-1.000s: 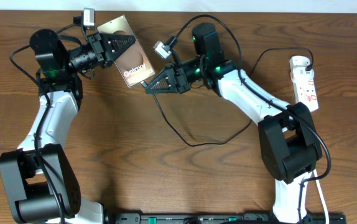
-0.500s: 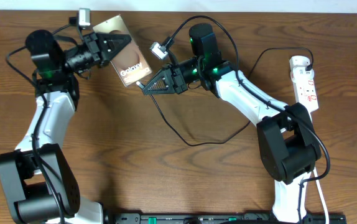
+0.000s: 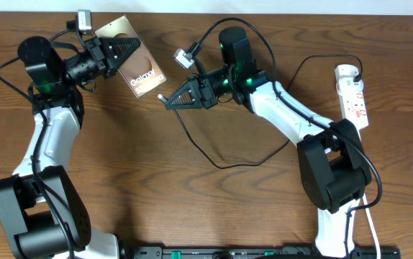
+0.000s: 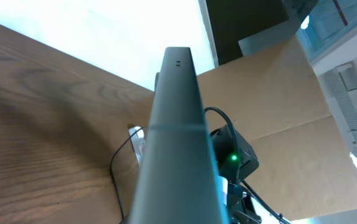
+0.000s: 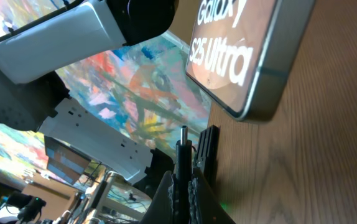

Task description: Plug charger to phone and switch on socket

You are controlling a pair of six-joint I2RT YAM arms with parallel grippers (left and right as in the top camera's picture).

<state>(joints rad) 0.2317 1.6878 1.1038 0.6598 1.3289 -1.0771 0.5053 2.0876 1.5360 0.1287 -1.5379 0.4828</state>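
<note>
Left claw (image 3: pixel 131 52) grips the phone (image 3: pixel 145 75), held tilted over the far left of the surface (image 3: pixel 192 208). Right claw (image 3: pixel 170 102) is closed on the charger (image 3: pixel 224 167) tip, just right of the phone and not touching it. The socket (image 3: pixel 354 97) lies at the far right.

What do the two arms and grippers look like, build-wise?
Left arm and right arm match: white tapered links between chunky black joint housings, green status lights at the joints, thin black cables looping alongside. The left gripper and right gripper are black, with ribbed triangular jaws narrowing to a point. A small grey camera box sits at each wrist.
</note>
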